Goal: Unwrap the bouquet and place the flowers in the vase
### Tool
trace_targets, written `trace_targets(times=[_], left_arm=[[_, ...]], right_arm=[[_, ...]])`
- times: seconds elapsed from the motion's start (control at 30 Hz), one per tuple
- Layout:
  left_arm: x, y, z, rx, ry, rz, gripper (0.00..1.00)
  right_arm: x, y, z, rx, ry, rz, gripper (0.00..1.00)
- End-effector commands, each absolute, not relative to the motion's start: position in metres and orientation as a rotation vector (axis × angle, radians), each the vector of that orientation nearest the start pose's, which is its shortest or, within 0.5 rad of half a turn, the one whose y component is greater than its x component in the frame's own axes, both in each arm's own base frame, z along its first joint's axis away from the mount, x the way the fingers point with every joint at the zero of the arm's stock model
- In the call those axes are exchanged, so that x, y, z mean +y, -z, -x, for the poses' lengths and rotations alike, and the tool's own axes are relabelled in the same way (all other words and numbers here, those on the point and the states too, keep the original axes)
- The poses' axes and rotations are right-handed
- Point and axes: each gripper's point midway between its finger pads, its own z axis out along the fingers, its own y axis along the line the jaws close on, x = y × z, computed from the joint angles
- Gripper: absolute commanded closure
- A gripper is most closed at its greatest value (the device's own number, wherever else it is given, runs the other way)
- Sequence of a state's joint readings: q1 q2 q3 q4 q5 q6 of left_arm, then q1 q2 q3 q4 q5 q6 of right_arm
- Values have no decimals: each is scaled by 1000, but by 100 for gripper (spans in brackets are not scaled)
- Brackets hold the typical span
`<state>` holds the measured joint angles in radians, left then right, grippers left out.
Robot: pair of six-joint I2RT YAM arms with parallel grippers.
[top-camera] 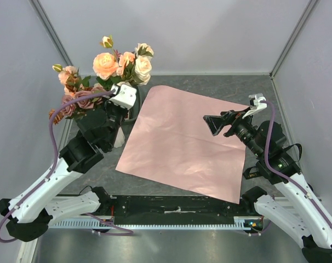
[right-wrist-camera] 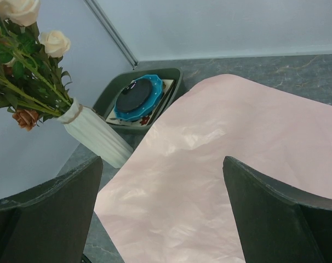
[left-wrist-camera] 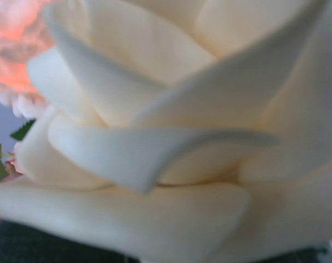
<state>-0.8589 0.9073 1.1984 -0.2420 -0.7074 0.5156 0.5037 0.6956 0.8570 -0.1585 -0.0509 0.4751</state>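
Observation:
The flowers, peach, cream and mauve roses, stand upright in the white ribbed vase at the left of the table; they no longer form a wrapped bouquet. Only the vase's foot shows under my left arm in the top view. My left gripper is up among the blooms, shut; its fingers are hidden, and a cream rose fills the left wrist view. What it holds, if anything, does not show. My right gripper hovers open above the pink paper sheet, nothing between its fingers.
The pink sheet lies flat and open across the middle of the table. A dark grey tray with a blue ring sits in the back left corner behind the vase. Grey walls close in the left, back and right sides.

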Motion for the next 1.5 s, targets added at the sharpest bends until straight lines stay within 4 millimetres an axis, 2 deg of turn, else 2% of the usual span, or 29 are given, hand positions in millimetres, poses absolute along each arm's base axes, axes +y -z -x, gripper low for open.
trace_targets(times=[0.0,0.2,0.4,0.47,0.67,0.77,0.87,0.97,1.0,1.07,1.1,1.23,1.27,1.3,1.37,1.4,1.47], left_arm=[[-106,-424,-283,1475,-195,-249,98],[-94,-404,-286,1472,-224,-161,98],[-83,-367,-289,1512,-254,-133,98],[-82,-366,-290,1496,-251,-119,98],[-78,-343,-293,1519,-284,-121,98],[-75,-333,-295,1535,-306,-112,95],[-75,-331,-295,1545,-305,-109,87],[-73,-331,-293,1564,-303,-109,74],[-73,-337,-291,1565,-282,-91,61],[-72,-334,-286,1600,-269,-107,46],[-73,-343,-283,1595,-220,-75,37],[-84,-357,-268,1604,-58,-105,24],[-83,-366,-262,1589,-17,-95,19],[-84,-365,-258,1602,14,-91,17],[-85,-377,-248,1583,74,-107,16],[-88,-379,-245,1585,127,-83,15],[-97,-380,-235,1598,206,-140,14]], right_arm=[[167,-348,-247,1612,-804,56,2],[164,-347,-246,1615,-791,56,2],[165,-345,-246,1624,-790,59,2],[165,-344,-246,1626,-789,60,2],[166,-344,-246,1628,-794,59,2],[166,-343,-246,1631,-801,56,2],[166,-342,-246,1634,-800,56,2],[167,-340,-246,1639,-800,57,2],[167,-340,-246,1639,-800,55,2],[167,-339,-246,1642,-800,54,2],[167,-338,-247,1644,-799,55,2],[168,-338,-247,1648,-805,52,2],[169,-338,-248,1646,-805,55,2],[169,-336,-248,1654,-805,54,2],[170,-336,-248,1656,-806,54,2],[170,-335,-249,1657,-808,52,2],[170,-334,-248,1660,-810,53,2]])
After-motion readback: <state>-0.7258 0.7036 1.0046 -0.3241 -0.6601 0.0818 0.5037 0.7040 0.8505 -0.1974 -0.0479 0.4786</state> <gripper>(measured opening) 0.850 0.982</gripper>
